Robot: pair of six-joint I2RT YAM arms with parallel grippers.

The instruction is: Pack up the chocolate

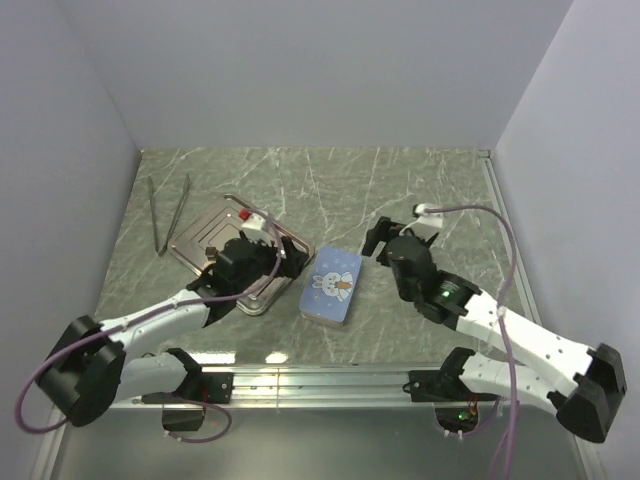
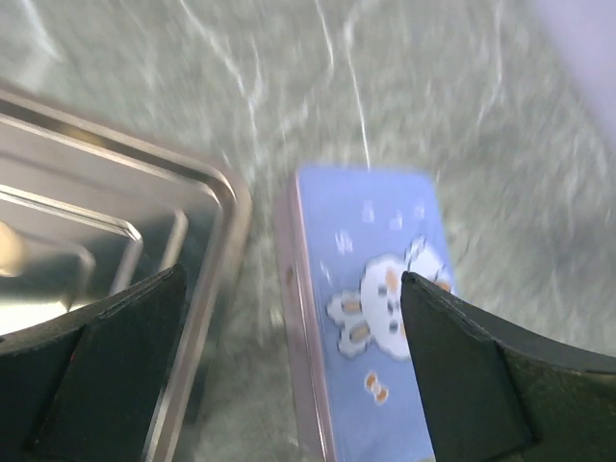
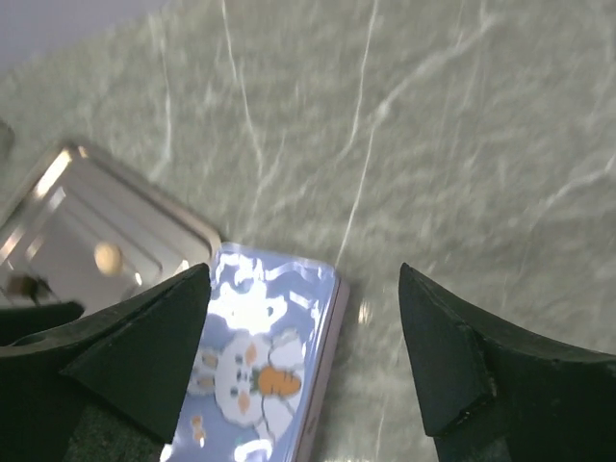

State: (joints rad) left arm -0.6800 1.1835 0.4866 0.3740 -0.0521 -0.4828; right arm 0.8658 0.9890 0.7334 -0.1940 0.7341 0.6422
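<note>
- Chocolate (image 3: 108,257) seemingly not yet packed, with rabbit-print tin (image 1: 332,285) shut; likely calls next for lifting the lid (image 2: 366,221), then carrying a piece across.
- Nearest, tin: lies flat, just beside ridged steel tray (image 1: 215,225).
- Left gripper (image 2: 289,289): hovers over tray rim and tin edge, jaws wide apart, grips nothing.
- Right gripper (image 3: 304,274): hangs just beyond the tin, jaws spread wide, empty.
- Farther back, tray: holds the chocolate, seen as one small round tan lump, loose; other pieces too blurred to tell.

Marbled table (image 1: 400,180) with tray (image 1: 195,235), rabbit-lidded tin (image 1: 331,286), tongs (image 1: 156,222)
</note>
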